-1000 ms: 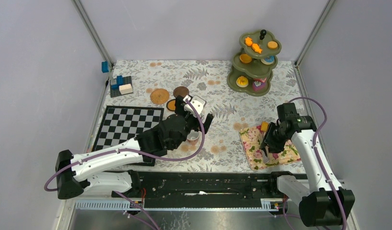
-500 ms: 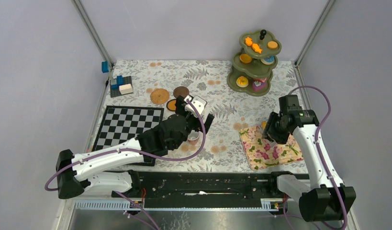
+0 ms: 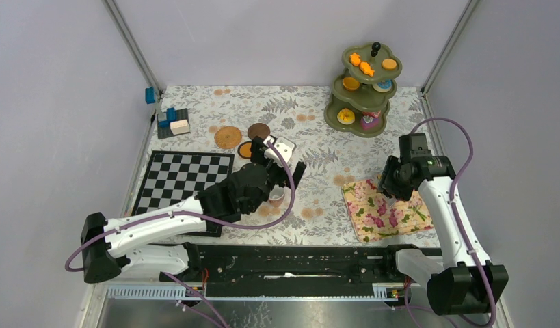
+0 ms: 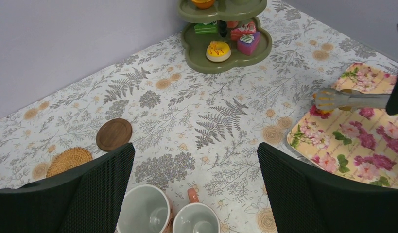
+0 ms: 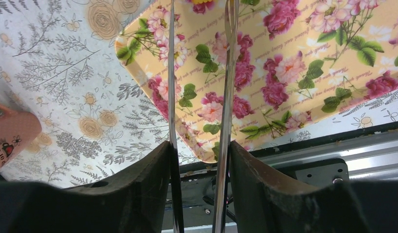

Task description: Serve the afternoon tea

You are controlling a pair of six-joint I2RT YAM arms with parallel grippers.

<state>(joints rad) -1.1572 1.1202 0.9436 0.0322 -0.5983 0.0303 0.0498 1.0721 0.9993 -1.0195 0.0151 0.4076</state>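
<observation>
My left gripper [image 3: 282, 179] [image 4: 195, 148] hangs open over two pinkish mugs [image 4: 143, 208] [image 4: 197, 219] that stand side by side, nothing between its fingers. One of these mugs [image 3: 275, 197] shows beside it from above. My right gripper [image 3: 390, 186] [image 5: 199, 145] holds metal tongs [image 5: 229, 73] [image 4: 352, 100], which reach out over the floral tray [image 3: 383, 215]. A small yellow-red piece sits at the tong tips; I cannot tell whether it is gripped. The olive three-tier stand [image 3: 362, 89] [image 4: 221, 63] holds several treats. A woven coaster [image 3: 228, 137] and a dark coaster [image 3: 258, 130] lie behind the left arm.
A chessboard [image 3: 184, 181] lies at the left under the left arm. Blue and white blocks [image 3: 172, 121] sit on a dark plate at the back left. Grey walls close the table on three sides. The arms' black rail [image 3: 297, 263] runs along the near edge.
The right arm has drawn back from the tray's near edge toward its far side, taking the tongs with it. The left arm has stayed still.
</observation>
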